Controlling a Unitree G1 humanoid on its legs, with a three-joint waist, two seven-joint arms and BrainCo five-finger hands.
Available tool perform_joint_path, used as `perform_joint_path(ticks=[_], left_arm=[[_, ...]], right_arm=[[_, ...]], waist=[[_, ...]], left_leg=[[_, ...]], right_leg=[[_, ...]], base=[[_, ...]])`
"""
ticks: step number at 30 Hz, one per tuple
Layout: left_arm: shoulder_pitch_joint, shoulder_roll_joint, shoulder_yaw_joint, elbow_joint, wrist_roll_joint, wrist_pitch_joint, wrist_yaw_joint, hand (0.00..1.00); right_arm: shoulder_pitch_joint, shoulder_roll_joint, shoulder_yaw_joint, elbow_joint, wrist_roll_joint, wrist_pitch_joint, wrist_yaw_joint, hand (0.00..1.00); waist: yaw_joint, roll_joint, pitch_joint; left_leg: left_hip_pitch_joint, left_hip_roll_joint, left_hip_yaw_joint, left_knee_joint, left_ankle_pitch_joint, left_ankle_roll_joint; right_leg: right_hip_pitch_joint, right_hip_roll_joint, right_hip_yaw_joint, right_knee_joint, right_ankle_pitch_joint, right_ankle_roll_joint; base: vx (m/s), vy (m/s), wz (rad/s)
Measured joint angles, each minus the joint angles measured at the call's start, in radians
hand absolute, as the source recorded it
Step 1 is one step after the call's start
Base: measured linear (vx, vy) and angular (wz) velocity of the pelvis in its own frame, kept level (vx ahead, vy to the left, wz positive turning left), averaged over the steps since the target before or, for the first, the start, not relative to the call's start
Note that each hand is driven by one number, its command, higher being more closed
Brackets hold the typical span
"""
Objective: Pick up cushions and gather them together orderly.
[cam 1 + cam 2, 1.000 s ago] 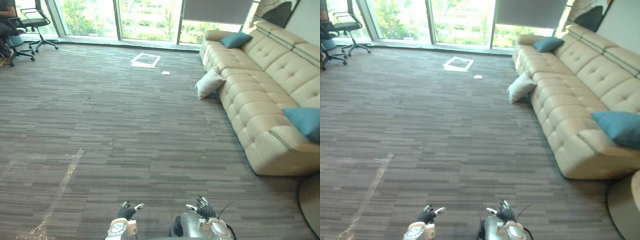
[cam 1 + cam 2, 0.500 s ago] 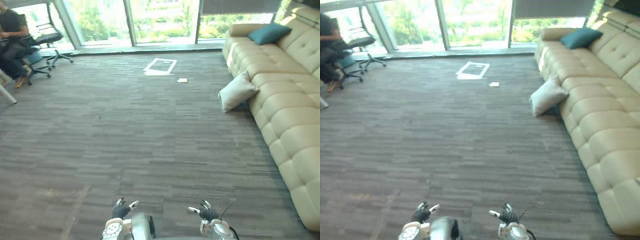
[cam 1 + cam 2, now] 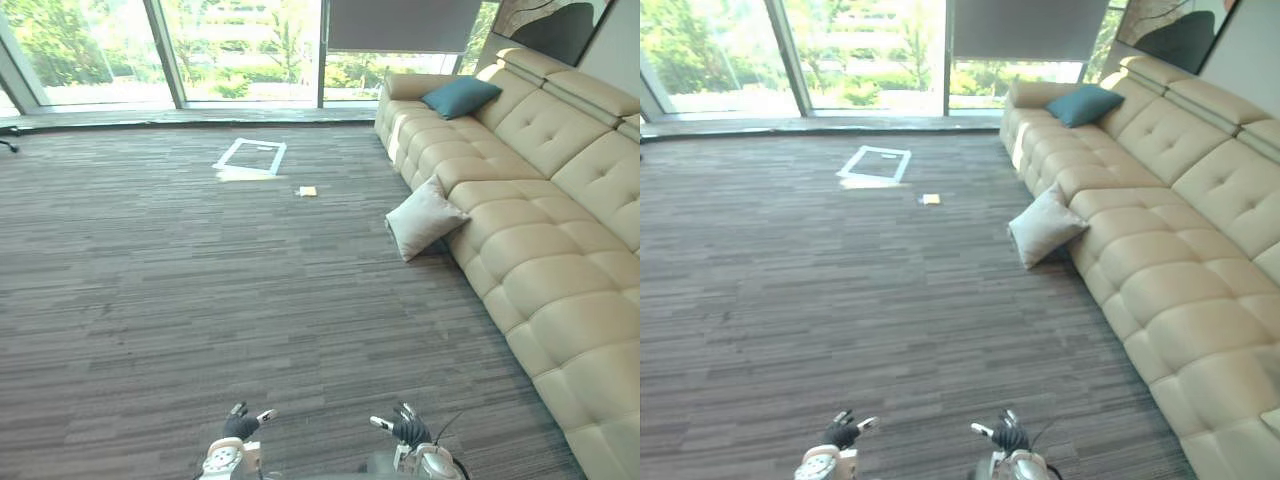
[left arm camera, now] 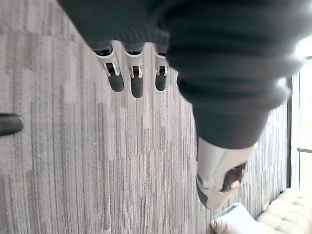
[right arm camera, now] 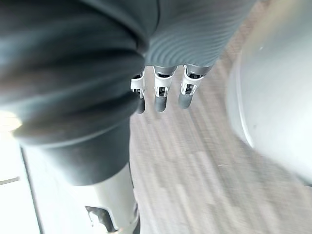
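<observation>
Silver fingers with dark tips hang straight and relaxed on both hands, and neither has hold of anything. The left hand (image 3: 240,427) and right hand (image 3: 404,431) sit low at six o'clock in the head views, over bare grey carpet (image 3: 200,300).

Change noted: within the last second the whole view has turned and come closer to the sofa (image 3: 540,280). That is the robot moving, not the furnishings moving. The hands kept the same low, empty posture throughout. Judged meaning: the robot is surveying and lining up on a target, and no pick-up has begun.

Position of task items: a white cushion (image 3: 425,218) stands tilted on the carpet, leaning against the sofa front. It is at roughly one o'clock from the right hand and well apart from it. A teal cushion (image 3: 461,96) lies on the sofa seat at the far end, farther off along the same line. A white frame-like sheet (image 3: 250,157) and a small yellowish scrap (image 3: 308,191) lie on the carpet toward twelve o'clock and are no part of the task.

Assessment: the white cushion is the nearer item. The robot would need to walk up to it before either hand could reach.
</observation>
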Motion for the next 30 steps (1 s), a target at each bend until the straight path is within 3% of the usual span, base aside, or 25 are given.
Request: perform_joint_path(ticks=[1, 2, 3, 4, 6, 7, 8, 9, 10, 11, 12, 13, 15, 17, 18, 19, 21, 22, 23, 25, 26, 28, 30], left_arm=[[0.000, -0.007, -0.002, -0.006, 0.001, -0.002, 0.000, 0.00], [0.003, -0.014, -0.009, -0.005, 0.001, -0.002, -0.001, 0.00], [0.011, -0.020, -0.011, -0.004, 0.001, -0.001, -0.002, 0.00], [0.022, -0.030, -0.016, -0.001, 0.001, 0.000, -0.003, 0.00], [0.034, -0.027, -0.013, -0.001, 0.003, 0.001, -0.005, 0.00], [0.034, -0.038, 0.020, -0.003, 0.005, 0.000, -0.015, 0.00], [0.032, -0.047, 0.050, -0.004, 0.003, 0.000, -0.018, 0.00], [0.031, -0.049, 0.069, -0.008, 0.001, -0.002, -0.019, 0.00], [0.036, -0.044, 0.074, -0.007, -0.001, -0.002, -0.020, 0.00], [0.034, -0.043, 0.091, -0.019, -0.002, -0.004, -0.020, 0.00], [0.036, -0.038, 0.091, -0.035, -0.002, -0.006, -0.020, 0.00], [0.045, -0.040, 0.093, -0.064, -0.006, -0.008, -0.018, 0.00], [0.061, -0.036, 0.094, -0.099, -0.021, -0.022, -0.017, 0.00], [0.066, -0.038, 0.095, -0.115, -0.021, -0.027, -0.016, 0.00], [0.067, -0.037, 0.095, -0.118, -0.021, -0.028, -0.016, 0.00], [0.070, -0.036, 0.094, -0.119, -0.020, -0.028, -0.016, 0.00], [0.080, -0.032, 0.089, -0.130, -0.020, -0.029, -0.016, 0.00], [0.082, -0.014, 0.087, -0.123, -0.020, -0.028, -0.015, 0.00], [0.076, -0.003, 0.082, -0.113, -0.020, -0.027, -0.016, 0.00], [0.052, 0.011, 0.079, -0.081, -0.020, -0.024, -0.017, 0.00], [0.040, 0.018, 0.073, -0.064, -0.020, -0.019, -0.016, 0.00], [0.037, 0.018, 0.043, -0.040, -0.020, -0.014, -0.016, 0.00], [0.037, 0.016, 0.025, -0.039, -0.021, -0.005, -0.017, 0.00]], right_arm=[[0.000, -0.001, 0.000, 0.000, 0.000, -0.003, 0.000, 0.00], [0.000, -0.002, 0.000, 0.000, 0.000, -0.004, 0.000, 0.00], [0.000, -0.008, 0.002, 0.002, 0.000, -0.003, 0.000, 0.00], [-0.002, -0.017, 0.003, 0.008, -0.002, 0.004, 0.000, 0.00], [-0.012, -0.017, 0.002, 0.016, -0.003, 0.006, 0.000, 0.00], [-0.017, -0.017, 0.000, 0.015, -0.002, 0.007, 0.001, 0.00], [-0.018, -0.022, 0.003, 0.015, -0.001, 0.007, 0.003, 0.00], [-0.019, -0.024, 0.012, 0.017, -0.001, 0.011, 0.005, 0.00], [-0.026, -0.023, 0.015, 0.017, 0.000, 0.014, 0.005, 0.00], [-0.027, -0.019, 0.018, 0.031, 0.000, 0.017, 0.005, 0.00], [-0.029, -0.015, 0.030, 0.049, 0.000, 0.021, 0.004, 0.00], [-0.026, -0.013, 0.045, 0.054, 0.001, 0.026, 0.003, 0.00], [-0.030, -0.014, 0.051, 0.043, 0.001, 0.026, 0.002, 0.00], [-0.033, -0.017, 0.049, 0.041, 0.001, 0.025, -0.002, 0.00], [-0.029, -0.018, 0.047, 0.041, 0.001, 0.026, -0.003, 0.00], [-0.020, -0.018, 0.049, 0.041, 0.001, 0.026, -0.004, 0.00], [-0.001, -0.016, 0.051, 0.046, 0.001, 0.027, -0.005, 0.00], [0.013, -0.007, 0.052, 0.048, 0.001, 0.027, -0.004, 0.00], [0.018, 0.000, 0.050, 0.046, 0.001, 0.026, -0.004, 0.00], [0.027, 0.008, 0.051, 0.044, 0.000, 0.026, -0.003, 0.00], [0.032, 0.012, 0.051, 0.042, 0.000, 0.026, 0.001, 0.00], [0.029, 0.008, 0.050, 0.027, -0.001, 0.022, 0.001, 0.00], [0.027, 0.004, 0.050, -0.002, -0.001, 0.016, 0.002, 0.00]], waist=[[-0.001, 0.000, 0.000], [-0.002, 0.001, 0.000], [-0.006, 0.008, -0.002], [-0.006, 0.015, -0.004], [-0.006, 0.035, -0.015], [-0.013, 0.062, -0.008], [-0.013, 0.082, -0.007], [-0.011, 0.095, -0.004], [-0.002, 0.100, 0.007], [0.003, 0.108, 0.015], [0.010, 0.100, 0.021], [0.030, 0.084, 0.022], [0.043, 0.082, 0.022], [0.051, 0.080, 0.019], [0.051, 0.078, 0.017], [0.051, 0.074, 0.008], [0.054, 0.058, -0.024], [0.059, 0.015, -0.053], [0.059, -0.006, -0.061], [0.055, -0.029, -0.043], [0.051, -0.031, -0.025], [0.042, -0.008, -0.007], [0.026, 0.014, 0.002]], left_leg=[[0.025, -0.003, -0.007, -0.005, -0.031, -0.017], [0.055, -0.006, -0.027, -0.008, -0.063, -0.049], [0.077, -0.002, -0.041, -0.011, -0.079, -0.054], [0.096, 0.008, -0.078, 0.016, -0.082, -0.051], [0.049, 0.043, -0.125, 0.166, -0.080, -0.053], [-0.015, 0.069, -0.152, 0.345, -0.057, -0.093], [-0.091, 0.084, -0.179, 0.514, 0.008, -0.171], [-0.185, 0.101, -0.196, 0.714, 0.169, -0.255], [-0.238, 0.119, -0.187, 0.838, 0.190, -0.262], [-0.328, 0.136, -0.169, 0.990, 0.150, -0.198], [-0.376, 0.138, -0.146, 1.011, 0.108, -0.155], [-0.416, 0.150, -0.076, 0.953, 0.055, -0.136], [-0.494, 0.172, 0.005, 0.781, 0.005, -0.117], [-0.524, 0.167, 0.042, 0.479, 0.016, -0.126], [-0.538, 0.158, 0.029, 0.314, 0.055, -0.130], [-0.549, 0.149, 0.011, 0.226, 0.090, -0.126], [-0.558, 0.118, -0.019, 0.220, 0.207, -0.104], [-0.552, 0.086, 0.011, 0.238, 0.212, -0.075], [-0.530, 0.064, 0.034, 0.255, 0.177, -0.062], [-0.440, 0.023, 0.037, 0.241, 0.121, -0.043], [-0.380, 0.011, 0.039, 0.235, 0.090, -0.041], [-0.271, 0.008, 0.047, 0.201, 0.058, -0.039], [-0.183, 0.015, 0.053, 0.135, 0.045, -0.035]], right_leg=[[-0.002, 0.014, -0.015, -0.197, 0.073, -0.013], [-0.005, 0.023, -0.009, -0.276, 0.130, -0.038], [-0.005, 0.028, 0.001, -0.251, 0.185, -0.074], [-0.012, 0.025, -0.002, -0.180, 0.186, -0.112], [0.014, 0.026, -0.029, -0.147, 0.119, -0.120], [0.055, 0.042, -0.046, -0.161, 0.100, -0.123], [0.096, 0.061, -0.046, -0.186, 0.083, -0.126], [0.155, 0.079, -0.024, -0.229, 0.059, -0.130], [0.200, 0.093, -0.008, -0.257, 0.053, -0.137], [0.291, 0.114, 0.028, -0.316, 0.033, -0.153], [0.359, 0.114, 0.054, -0.359, 0.028, -0.155], [0.427, 0.105, 0.102, -0.404, 0.036, -0.142], [0.517, 0.093, 0.168, -0.475, 0.019, -0.123], [0.567, 0.074, 0.212, -0.510, -0.010, -0.098], [0.600, 0.066, 0.233, -0.522, -0.042, -0.084], [0.620, 0.058, 0.247, -0.522, -0.069, -0.068], [0.654, 0.025, 0.277, -0.515, -0.105, -0.043], [0.637, -0.016, 0.304, -0.456, -0.104, -0.040], [0.593, -0.040, 0.319, -0.344, -0.085, -0.009], [0.485, -0.054, 0.342, -0.008, 0.001, 0.088], [0.397, -0.049, 0.362, 0.222, 0.051, 0.118], [0.258, -0.047, 0.325, 0.447, 0.045, 0.111], [0.158, -0.044, 0.272, 0.459, 0.021, 0.089]], base=[[0.54, -0.052, 0.45], [0.58, -0.073, 0.50], [0.63, -0.113, 0.46], [0.51, -0.118, 0.33], [0.62, -0.188, 0.31], [0.72, -0.225, 0.22], [0.73, -0.202, -0.05], [0.60, -0.122, -0.29], [0.60, -0.056, -0.58], [0.46, 0.001, -0.67], [0.64, -0.006, -1.00], [0.50, 0.001, -0.92], [0.54, 0.059, -1.17], [0.53, 0.143, -0.99], [0.58, 0.236, -0.60], [0.60, 0.269, -0.50], [0.62, 0.305, -0.48], [0.88, 0.410, -0.56], [0.87, 0.402, -0.41], [0.61, 0.306, -0.16], [0.53, 0.252, -0.09], [0.39, 0.163, -0.16], [0.44, 0.139, -0.11]])
